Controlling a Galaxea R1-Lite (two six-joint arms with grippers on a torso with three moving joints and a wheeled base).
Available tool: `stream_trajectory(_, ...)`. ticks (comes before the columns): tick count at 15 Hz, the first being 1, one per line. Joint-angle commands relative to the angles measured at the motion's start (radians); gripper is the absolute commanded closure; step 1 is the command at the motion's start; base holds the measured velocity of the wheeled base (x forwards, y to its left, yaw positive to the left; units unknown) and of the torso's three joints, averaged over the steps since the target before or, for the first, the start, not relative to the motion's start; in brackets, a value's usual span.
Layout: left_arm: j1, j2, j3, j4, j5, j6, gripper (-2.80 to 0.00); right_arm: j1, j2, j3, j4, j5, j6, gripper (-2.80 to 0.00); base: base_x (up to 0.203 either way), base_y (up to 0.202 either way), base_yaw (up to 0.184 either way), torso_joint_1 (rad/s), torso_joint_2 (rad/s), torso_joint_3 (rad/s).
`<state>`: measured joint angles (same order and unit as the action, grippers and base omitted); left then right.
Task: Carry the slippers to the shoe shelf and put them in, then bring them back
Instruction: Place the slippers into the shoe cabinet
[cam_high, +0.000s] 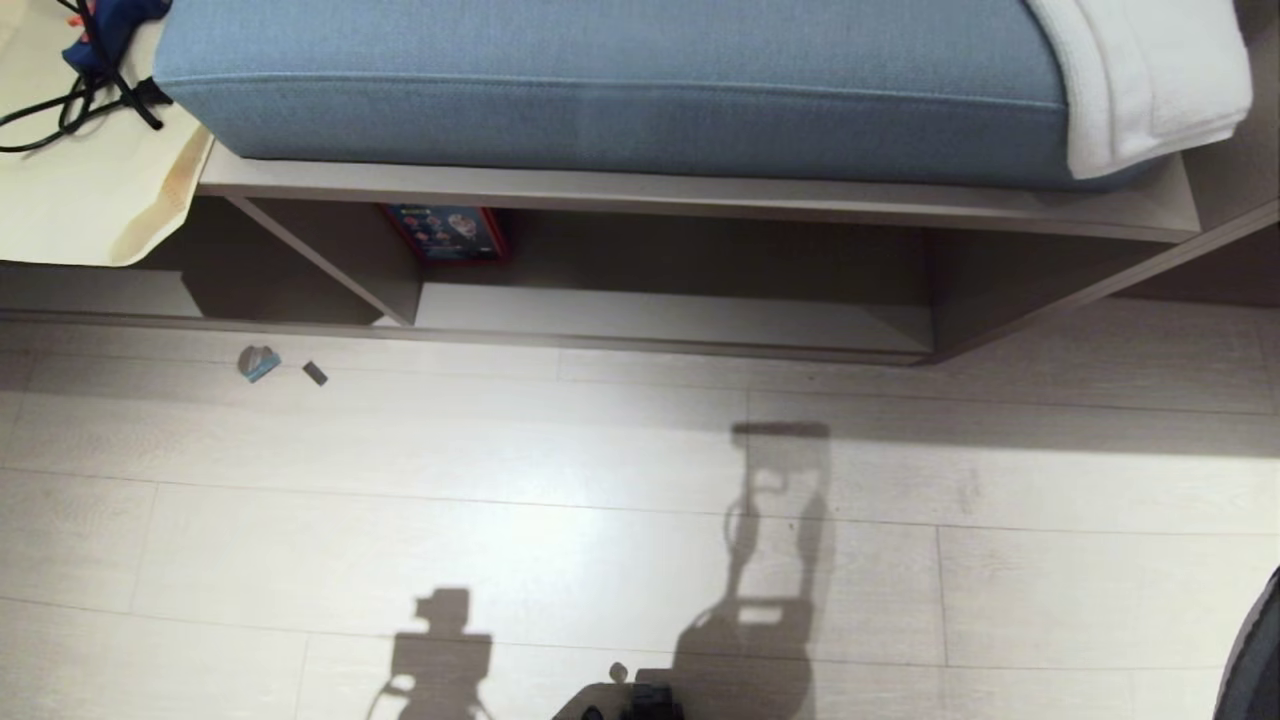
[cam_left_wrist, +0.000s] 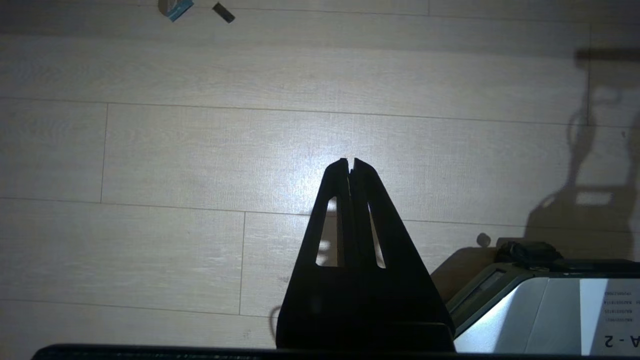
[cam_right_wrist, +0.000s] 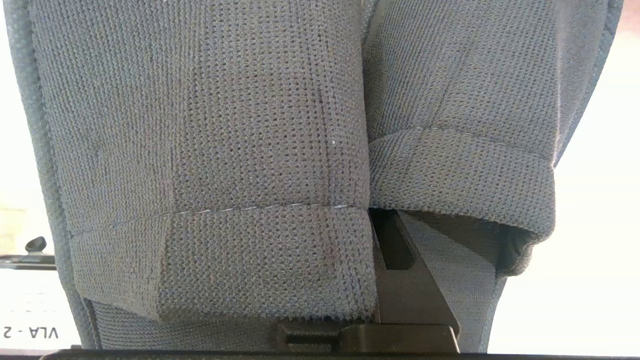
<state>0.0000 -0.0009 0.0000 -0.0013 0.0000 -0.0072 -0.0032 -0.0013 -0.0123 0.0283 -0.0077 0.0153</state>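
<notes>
While left claw (cam_left_wrist: 350, 162) hangs closed, right claw (cam_right_wrist: 385, 235) (downward) clamps slippers (cam_right_wrist: 210, 150)

A cushion (cam_high: 600, 90) lies on the shoe shelf (cam_high: 670, 320), a box (cam_high: 446, 233) inside it.

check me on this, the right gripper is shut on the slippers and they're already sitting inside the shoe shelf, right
Not quite. The right gripper is shut on the slippers, but they are not in the shoe shelf. The head view shows its wide cubby with only a small box at the back, and the right wrist view shows the slippers filling the frame at the gripper.
</notes>
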Motion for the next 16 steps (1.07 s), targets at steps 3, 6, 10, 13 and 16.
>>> stream_trajectory(3, 0.0, 0.001, 0.0, 0.0, 0.0, 0.0, 0.0, 0.0, 0.0, 0.0, 0.001, 0.0, 0.0, 0.0, 0.0, 0.0, 0.0, 0.001, 0.0, -0.203)
stream_trajectory(6, 0.0, 0.001, 0.0, 0.0, 0.0, 0.0, 0.0, 0.0, 0.0, 0.0, 0.001, 0.0, 0.0, 0.0, 0.0, 0.0, 0.0, 0.002, 0.0, -0.189)
stream_trajectory(10, 0.0, 0.001, 0.0, 0.0, 0.0, 0.0, 0.0, 0.0, 0.0, 0.0, 0.001, 0.0, -0.002, 0.0, 0.0, 0.0, 0.0, 0.004, 0.0, -0.195)
stream_trajectory(13, 0.0, 0.001, 0.0, 0.0, 0.0, 0.0, 0.0, 0.0, 0.0, 0.0, 0.001, 0.0, -0.001, 0.0, 0.0, 0.0, 0.0, 0.002, 0.0, -0.2)
stream_trajectory(16, 0.0, 0.001, 0.0, 0.0, 0.0, 0.0, 0.0, 0.0, 0.0, 0.0, -0.001, -0.009, 0.02, 0.0, 0.0, 0.0, 0.0, 0.004, 0.0, -0.197)
